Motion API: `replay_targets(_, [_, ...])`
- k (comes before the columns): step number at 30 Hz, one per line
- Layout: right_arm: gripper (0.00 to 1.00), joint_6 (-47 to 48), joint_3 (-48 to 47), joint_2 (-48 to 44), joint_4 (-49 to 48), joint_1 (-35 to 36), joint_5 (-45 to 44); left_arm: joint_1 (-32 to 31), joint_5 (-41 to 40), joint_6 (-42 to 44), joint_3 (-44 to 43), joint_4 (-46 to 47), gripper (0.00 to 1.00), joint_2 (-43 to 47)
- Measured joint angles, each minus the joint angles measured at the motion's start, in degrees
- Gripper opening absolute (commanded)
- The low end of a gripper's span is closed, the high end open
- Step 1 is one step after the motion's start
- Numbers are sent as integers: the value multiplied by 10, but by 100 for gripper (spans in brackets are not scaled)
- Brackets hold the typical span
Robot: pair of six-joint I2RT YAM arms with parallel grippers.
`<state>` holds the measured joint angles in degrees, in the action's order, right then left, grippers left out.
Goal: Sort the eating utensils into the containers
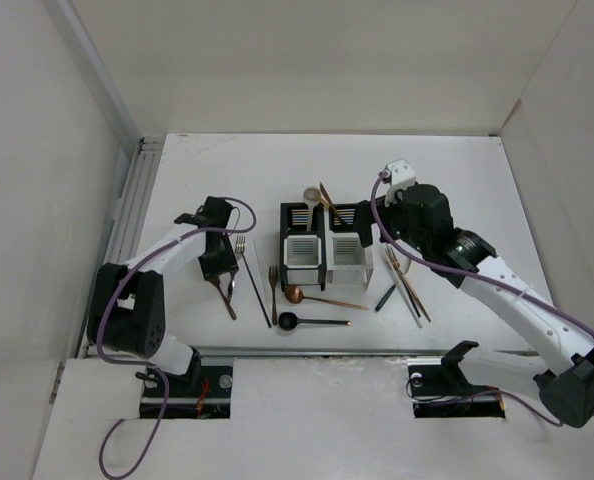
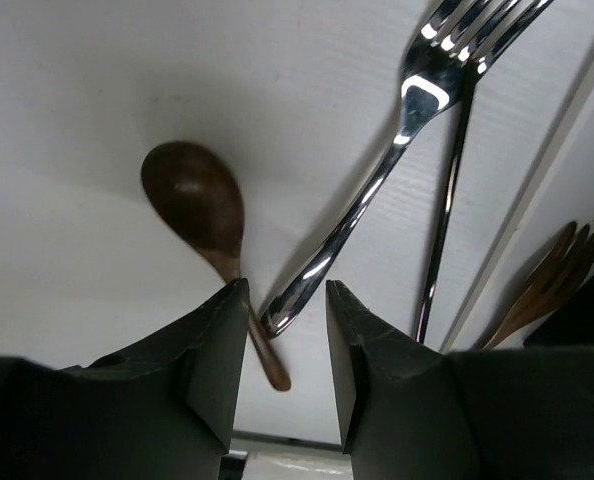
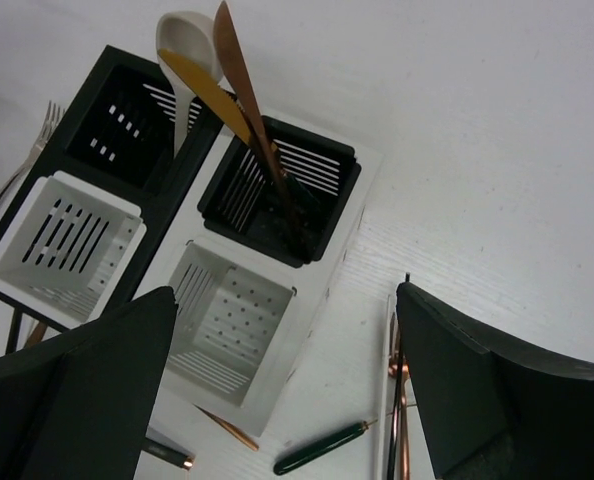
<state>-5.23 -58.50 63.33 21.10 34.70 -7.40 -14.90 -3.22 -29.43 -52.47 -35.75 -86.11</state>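
Observation:
The containers [image 1: 324, 250] form a block at mid-table, two black compartments behind and two white in front. A white spoon [image 3: 182, 35], a gold utensil [image 3: 202, 85] and a copper one [image 3: 239, 75] lean out of the black compartments [image 3: 312, 140]. My left gripper [image 2: 287, 290] is low over the table left of the block, its jaws narrowed but apart. The handle end of a silver fork [image 2: 417, 90] lies between them, and a dark brown spoon [image 2: 192, 195] runs beside the left finger. My right gripper [image 3: 287, 292] hangs wide open and empty above the block's right side.
A black chopstick [image 2: 447, 200] and a copper fork [image 2: 552, 275] lie right of the silver fork. In front of the block are a copper spoon [image 1: 307, 296] and a black spoon [image 1: 302, 321]. To its right lie a green-handled piece [image 3: 322, 450] and a bundle of copper and black sticks [image 3: 397, 400].

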Motion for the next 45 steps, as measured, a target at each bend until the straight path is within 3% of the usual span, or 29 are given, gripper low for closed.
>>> replay_targets(8, [95, -15, 13, -17, 10, 3, 3, 7, 3, -16, 23, -44, 41, 9])
replay_targets(13, [95, -14, 14, -37, 12, 3, 4, 24, 24, -24, 32, -41, 23, -18])
replay_targets(19, [95, -6, 14, -61, 14, 3, 3, 35, 36, -31, 39, -19, 10, -28])
replay_targets(21, [95, -1, 14, -67, 16, 3, 0, 41, 42, -33, 41, -17, 0, -27])
replay_targets(30, [95, 20, 13, -68, 25, 3, -17, 64, 68, -20, 38, -11, 0, -28])
replay_targets(34, [95, 24, 12, -62, 21, 3, -21, 76, 60, 20, -7, 15, 0, -34])
replay_targets(37, [95, 27, 12, -57, 5, 3, -26, 79, 57, 59, -93, 49, 0, -34])
replay_targets(41, [95, 31, 10, -52, -26, 3, -41, 69, 60, 103, -208, 151, 0, -28])
replay_targets(45, [95, 37, 0, -44, -49, 3, -59, 17, 79, 125, -240, 287, 0, -14])
